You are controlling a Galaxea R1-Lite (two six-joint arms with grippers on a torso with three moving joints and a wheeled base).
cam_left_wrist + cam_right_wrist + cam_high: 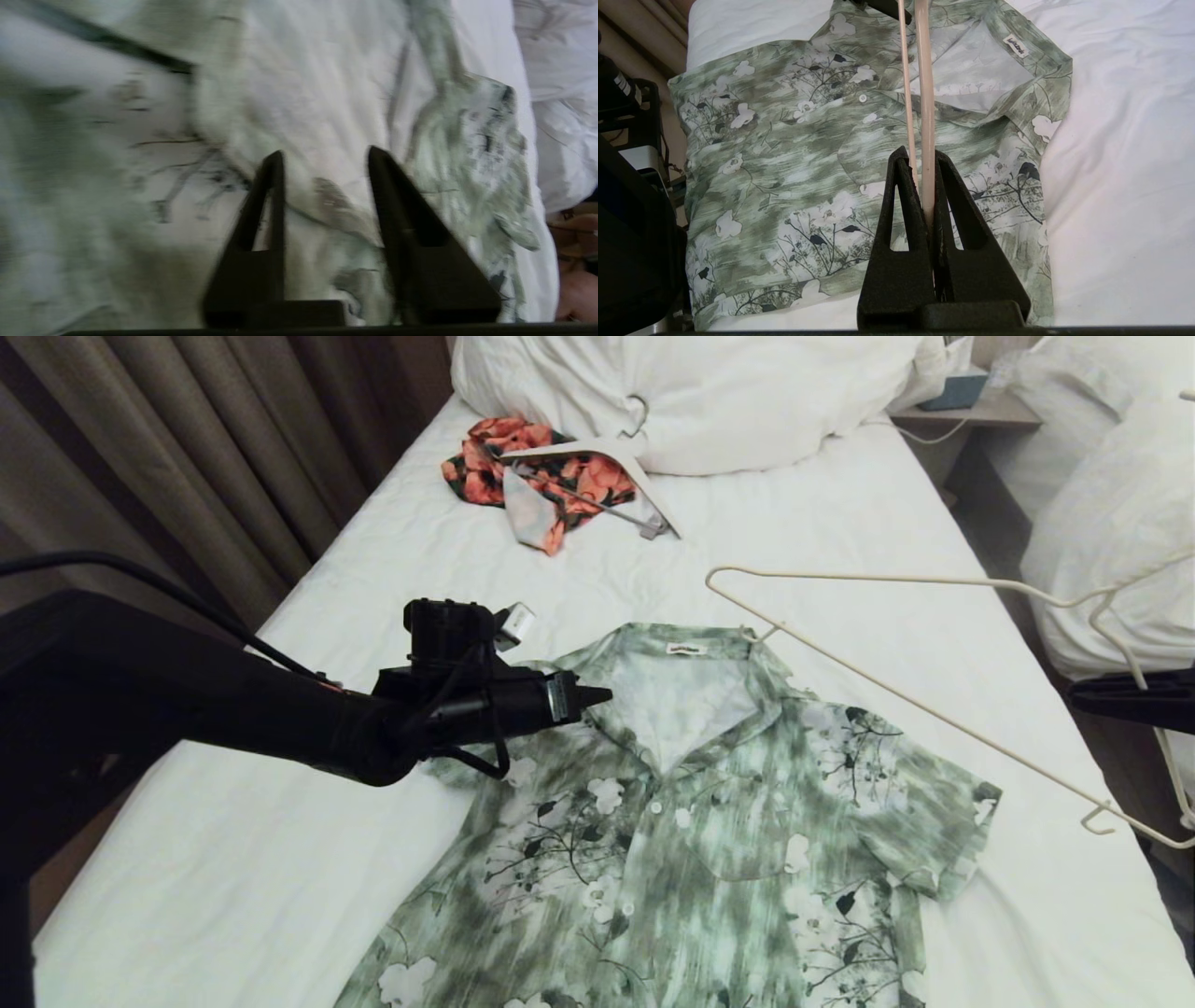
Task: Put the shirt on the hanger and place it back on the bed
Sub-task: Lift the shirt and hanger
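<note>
The green-and-white floral shirt [709, 840] lies flat and face up on the bed [373, 579], collar toward the pillows. My left gripper [597, 694] reaches in from the left, just over the shirt's collar and shoulder. In the left wrist view this left gripper [324, 156] is open, with shirt fabric [140, 186] under it and nothing between the fingers. My right gripper [1088, 695] at the right edge is shut on the thin cream hanger [934, 709], which is held above the bed with one end near the collar. The right wrist view shows the right gripper [920, 156] clamping the hanger [924, 93] over the shirt [784, 163].
An orange-and-black floral garment [523, 476] with a wide white hanger [607, 462] lies near the big white duvet [709, 392]. Curtains [187, 448] hang along the left. A second white bed [1111, 523] and a bedside table [971, 406] stand on the right.
</note>
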